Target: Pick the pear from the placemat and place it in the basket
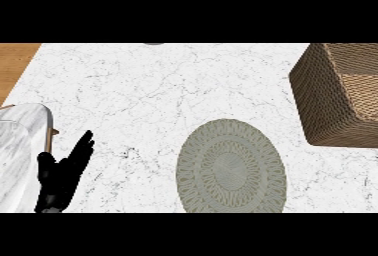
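1. The left hand (63,172) shows at the lower left of the head view, coming up from the bottom edge. Its black fingers (83,147) are straight and close together, slanting up and to the right, and the thumb lies along the left side. It is spread flat and holds nothing.
2. The pear shows nowhere in this view, so I cannot tell where it lies, which way it points or how its long axis runs.
3. The round woven placemat (231,167), grey-green with a ringed pattern, lies flat on the white marble counter (148,90), right of centre and low in the view. Its lower rim meets the bottom edge. Its whole visible top is bare weave.
4. The wicker basket (325,110) stands at the right, above and to the right of the placemat and apart from it. The view's right edge cuts it off. Only woven wall shows in the visible part of its inside.
5. The hand is well apart from the placemat, with bare marble between them, and farther still from the basket.
6. A strip of wood (15,65) borders the counter at the upper left.
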`<state>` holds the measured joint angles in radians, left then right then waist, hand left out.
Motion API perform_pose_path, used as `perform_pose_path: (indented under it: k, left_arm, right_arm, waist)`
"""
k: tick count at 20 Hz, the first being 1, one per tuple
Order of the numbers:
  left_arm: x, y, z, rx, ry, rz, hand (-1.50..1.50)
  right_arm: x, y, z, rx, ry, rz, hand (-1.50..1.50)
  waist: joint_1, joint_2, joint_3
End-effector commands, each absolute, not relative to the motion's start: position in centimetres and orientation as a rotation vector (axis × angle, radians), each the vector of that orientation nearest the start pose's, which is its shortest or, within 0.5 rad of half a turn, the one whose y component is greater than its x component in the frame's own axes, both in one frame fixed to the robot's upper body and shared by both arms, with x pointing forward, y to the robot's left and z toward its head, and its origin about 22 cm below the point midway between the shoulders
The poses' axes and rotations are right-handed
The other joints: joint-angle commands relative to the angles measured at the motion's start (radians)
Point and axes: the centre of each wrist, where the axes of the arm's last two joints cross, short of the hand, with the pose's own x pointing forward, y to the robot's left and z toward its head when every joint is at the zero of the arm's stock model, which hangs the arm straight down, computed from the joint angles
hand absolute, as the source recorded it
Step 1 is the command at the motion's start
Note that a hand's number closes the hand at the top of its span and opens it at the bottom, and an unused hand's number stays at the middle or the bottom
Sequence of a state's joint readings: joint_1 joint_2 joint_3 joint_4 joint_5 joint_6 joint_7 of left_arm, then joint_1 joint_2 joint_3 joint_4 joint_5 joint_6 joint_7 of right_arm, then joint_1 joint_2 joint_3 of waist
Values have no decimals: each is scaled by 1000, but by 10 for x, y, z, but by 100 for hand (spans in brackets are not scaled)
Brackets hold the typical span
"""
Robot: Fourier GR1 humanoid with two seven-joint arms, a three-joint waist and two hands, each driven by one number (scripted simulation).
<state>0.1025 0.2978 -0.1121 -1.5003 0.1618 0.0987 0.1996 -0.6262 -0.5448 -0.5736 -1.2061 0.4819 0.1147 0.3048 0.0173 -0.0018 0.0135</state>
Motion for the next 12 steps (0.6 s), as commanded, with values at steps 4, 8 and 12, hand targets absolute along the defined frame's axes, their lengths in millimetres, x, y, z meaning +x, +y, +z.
perform_pose_path:
  k: [4, 8, 12]
  left_arm:
    - [211, 303, -37, 156, -1032, -41, 0]
    - [194, 282, -50, 143, -1027, -47, 0]
    - [192, 292, -52, 139, -1001, -30, 0]
  right_arm:
    - [336, -461, 203, -1057, -1350, 231, -150]
    - [329, -480, 200, -1058, -1406, 208, -150]
    - [330, -487, 213, -1041, -1471, 122, -150]
  waist:
    - [-2, 10, -13]
    - [-4, 7, -13]
    - [-5, 6, -13]
